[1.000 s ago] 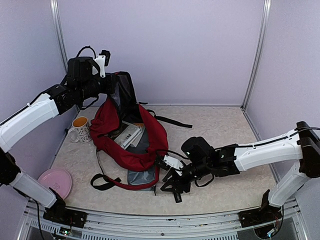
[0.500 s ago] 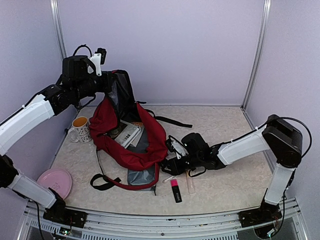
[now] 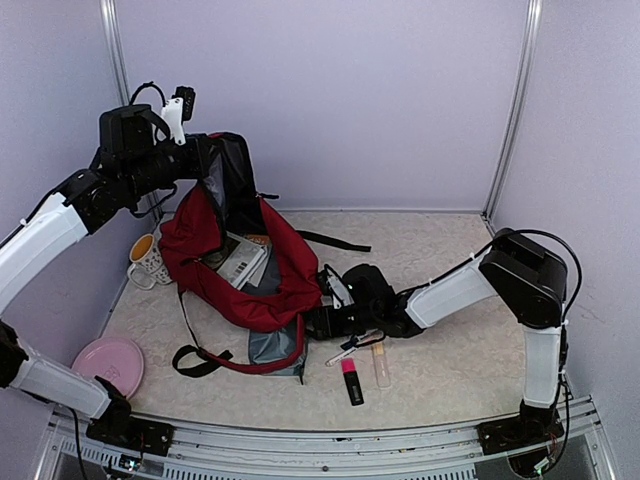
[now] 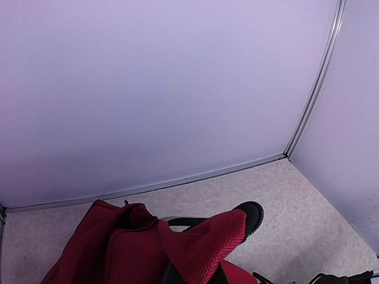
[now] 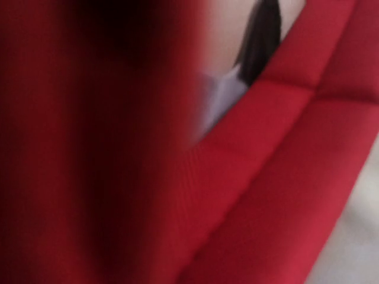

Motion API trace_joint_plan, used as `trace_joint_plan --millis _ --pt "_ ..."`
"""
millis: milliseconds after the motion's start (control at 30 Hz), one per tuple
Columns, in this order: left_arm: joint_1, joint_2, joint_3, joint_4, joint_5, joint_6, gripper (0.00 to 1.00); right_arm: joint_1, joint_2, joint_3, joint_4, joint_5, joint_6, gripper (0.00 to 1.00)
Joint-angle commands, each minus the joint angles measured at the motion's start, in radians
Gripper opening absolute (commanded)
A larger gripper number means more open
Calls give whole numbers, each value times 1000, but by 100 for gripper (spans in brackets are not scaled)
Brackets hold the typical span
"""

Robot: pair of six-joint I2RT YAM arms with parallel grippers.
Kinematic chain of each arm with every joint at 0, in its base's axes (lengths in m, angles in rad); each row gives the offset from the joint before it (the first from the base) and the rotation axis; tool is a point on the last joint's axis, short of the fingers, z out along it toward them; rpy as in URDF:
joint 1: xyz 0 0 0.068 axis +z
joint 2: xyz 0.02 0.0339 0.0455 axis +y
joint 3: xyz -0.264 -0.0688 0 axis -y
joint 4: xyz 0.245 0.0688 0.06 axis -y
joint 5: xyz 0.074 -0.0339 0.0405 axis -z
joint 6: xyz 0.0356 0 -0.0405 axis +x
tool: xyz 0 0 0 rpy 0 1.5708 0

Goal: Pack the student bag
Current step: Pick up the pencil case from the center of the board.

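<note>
Two grippers worked the student bag [image 3: 290, 285], left of centre on the table [image 3: 440, 250]. The left gripper [image 3: 203, 160] was clamped on its raised flap; whether the right gripper [image 3: 324, 322], against the red rim, was open could not be told. Holding the mouth high and taut should ease loading. Nearby lay one pen [image 3: 352, 349], one pink highlighter [image 3: 351, 381], one pale tube [image 3: 381, 366], one grey-blue pouch [image 3: 275, 350], one mug [image 3: 143, 262] and one pink plate [image 3: 112, 362].
</note>
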Motion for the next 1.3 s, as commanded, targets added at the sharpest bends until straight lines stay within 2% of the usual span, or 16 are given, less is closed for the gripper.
trace_joint_plan --millis 0,133,333,500,967,1100,1267 --pt "2 -51 7 207 65 -4 0 -2 42 60 -10 44 28 74" --pt "1 -31 -6 212 85 -7 0 -2 100 70 19 11 61 69" --pt "1 14 -16 224 111 -16 0 -10 108 46 17 21 89 35" --pt "2 40 -18 230 129 -22 0 -37 68 -3 47 3 102 0" --pt "1 28 -46 229 135 -22 0 -216 -208 -249 94 8 45 0" --pt "2 -7 -36 237 74 11 0 -213 -215 -220 70 -50 -7 0" --pt "8 -56 69 180 -7 58 0 -168 -181 -166 85 -89 21 3"
